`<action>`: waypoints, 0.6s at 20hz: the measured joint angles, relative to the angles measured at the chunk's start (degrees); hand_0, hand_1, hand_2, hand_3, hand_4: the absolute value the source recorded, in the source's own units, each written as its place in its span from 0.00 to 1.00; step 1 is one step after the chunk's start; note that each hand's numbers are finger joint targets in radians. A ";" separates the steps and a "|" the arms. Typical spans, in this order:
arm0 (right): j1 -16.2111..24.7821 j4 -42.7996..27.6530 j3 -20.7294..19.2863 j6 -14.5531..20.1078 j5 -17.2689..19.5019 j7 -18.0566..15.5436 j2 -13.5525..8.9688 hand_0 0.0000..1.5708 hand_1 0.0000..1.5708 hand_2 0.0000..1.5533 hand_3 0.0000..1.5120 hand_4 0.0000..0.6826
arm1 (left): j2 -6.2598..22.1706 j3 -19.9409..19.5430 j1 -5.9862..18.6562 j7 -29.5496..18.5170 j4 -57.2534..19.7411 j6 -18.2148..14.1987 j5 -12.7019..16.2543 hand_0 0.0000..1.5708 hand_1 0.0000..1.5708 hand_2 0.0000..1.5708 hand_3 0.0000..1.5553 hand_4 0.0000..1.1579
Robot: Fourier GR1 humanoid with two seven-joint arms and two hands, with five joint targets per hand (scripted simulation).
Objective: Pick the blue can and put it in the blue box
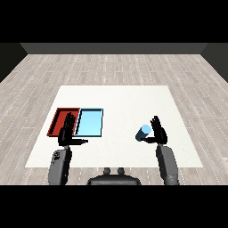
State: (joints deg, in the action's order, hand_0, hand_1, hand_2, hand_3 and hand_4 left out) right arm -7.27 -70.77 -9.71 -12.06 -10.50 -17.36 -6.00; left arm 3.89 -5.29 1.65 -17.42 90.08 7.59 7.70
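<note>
Blue can (144, 132) stands on the white table (120, 100), right of centre, well apart from both trays. Right hand (159, 132) is just beside it on its right, fingers straight & raised, thumb reaching toward the can's near side; not curled round it, holds nothing. Left hand (67, 132) sits over the near edge of the red tray (59, 116), fingers straight, thumb out to the right, empty. Light blue tray (90, 122) lies touching the red one's right side, nothing in it.
</note>
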 measured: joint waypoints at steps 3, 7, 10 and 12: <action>-1.46 1.68 0.12 0.40 -0.40 0.40 0.13 0.00 0.00 0.00 0.00 0.00 | 0.37 -0.17 0.19 -0.04 -0.17 0.28 -0.02 0.00 0.00 0.00 0.00 0.00; -2.83 3.76 0.64 0.96 -1.00 0.74 1.22 0.00 0.00 0.00 0.00 0.00 | -1.04 1.23 -1.47 -1.62 0.11 -0.28 -1.06 0.00 0.00 0.00 0.00 0.00; -4.40 7.42 0.88 2.23 -0.61 -0.56 2.32 0.00 0.00 0.00 0.00 0.00 | -0.82 1.35 -2.31 -1.22 1.58 -0.15 -1.05 0.00 0.00 0.00 0.00 0.00; -6.03 10.03 0.95 2.56 -0.39 -1.27 2.54 0.00 0.00 0.00 0.00 0.00 | -0.01 0.14 -1.30 -0.62 0.78 0.36 -0.01 0.00 0.00 0.00 0.00 0.00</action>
State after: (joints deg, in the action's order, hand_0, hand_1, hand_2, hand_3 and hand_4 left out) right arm -13.30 -60.74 -8.76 -9.50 -10.89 -18.63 -3.46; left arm 3.88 -5.14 0.35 -18.04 90.86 7.95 7.69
